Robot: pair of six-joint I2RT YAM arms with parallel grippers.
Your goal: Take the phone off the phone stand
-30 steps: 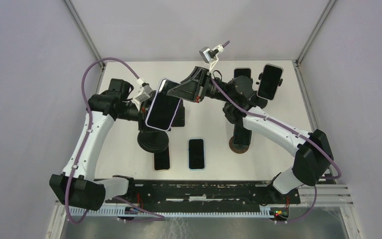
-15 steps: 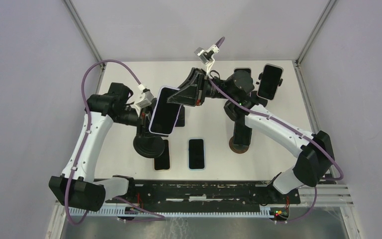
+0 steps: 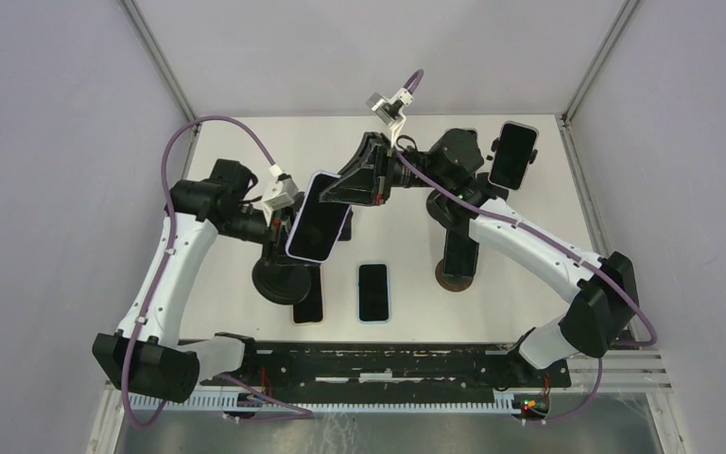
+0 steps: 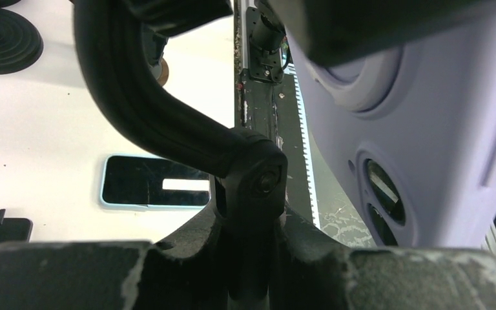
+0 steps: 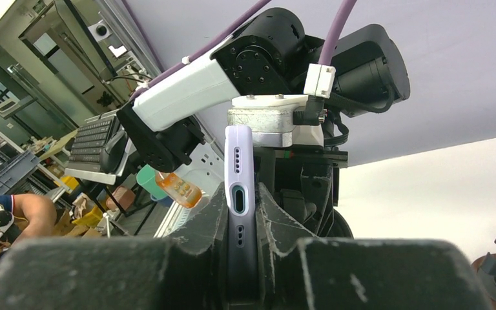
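Phone (image 3: 317, 216), lilac, is pinched at its edge between the right gripper (image 3: 338, 192) fingers; the left gripper (image 3: 276, 227) fingers clamp the black phone stand (image 3: 280, 278) neck.

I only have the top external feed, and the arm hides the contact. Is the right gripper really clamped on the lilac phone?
Observer: Yes. In the right wrist view the right gripper is shut on the phone, pinching its bottom end, with the charging port facing the camera.
Operator: And the left one?
Observer: In the left wrist view the left gripper is shut on the phone stand, at the joint in its curved neck.
Operator: What does that camera see of the phone?
Observer: Its lilac back, with oval cut-outs, just right of the neck.
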